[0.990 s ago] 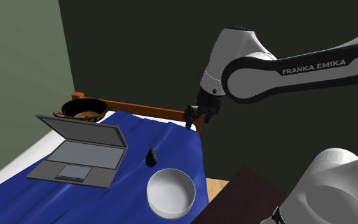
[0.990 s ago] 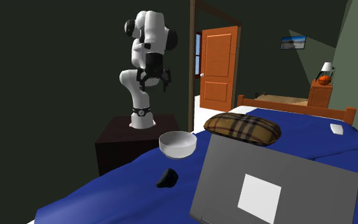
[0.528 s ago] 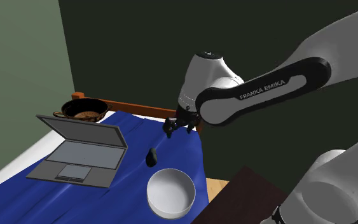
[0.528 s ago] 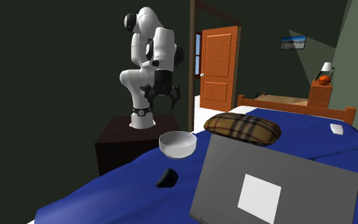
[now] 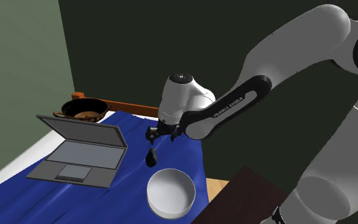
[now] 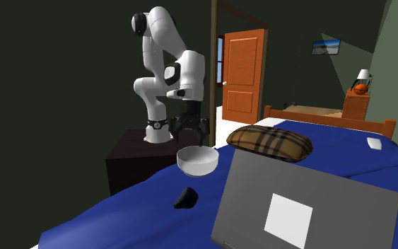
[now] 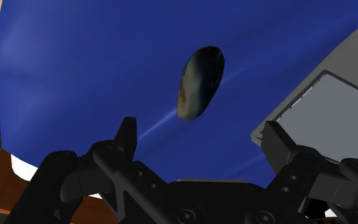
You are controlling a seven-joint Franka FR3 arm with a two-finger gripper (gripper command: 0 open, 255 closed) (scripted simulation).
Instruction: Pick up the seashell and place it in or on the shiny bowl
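The seashell is a small dark oval lying on the blue bedcover, between the laptop and the white bowl. My gripper hangs open in the air a short way above the shell, touching nothing. In the wrist view the shell lies beyond the open gripper, roughly between the lines of the two fingers, not held. In the second exterior view the gripper hovers just above and behind the bowl, and the shell lies in front of the bowl.
An open grey laptop sits on the bed close to the shell. A plaid cushion lies further along the bed. A brown headboard rail runs behind the gripper. My dark stand is beside the bed.
The arm has swung toward the shoulder view's left and come down, from beside the headboard to just above the seashell. The fingers stayed open; shell and bowl have not moved.
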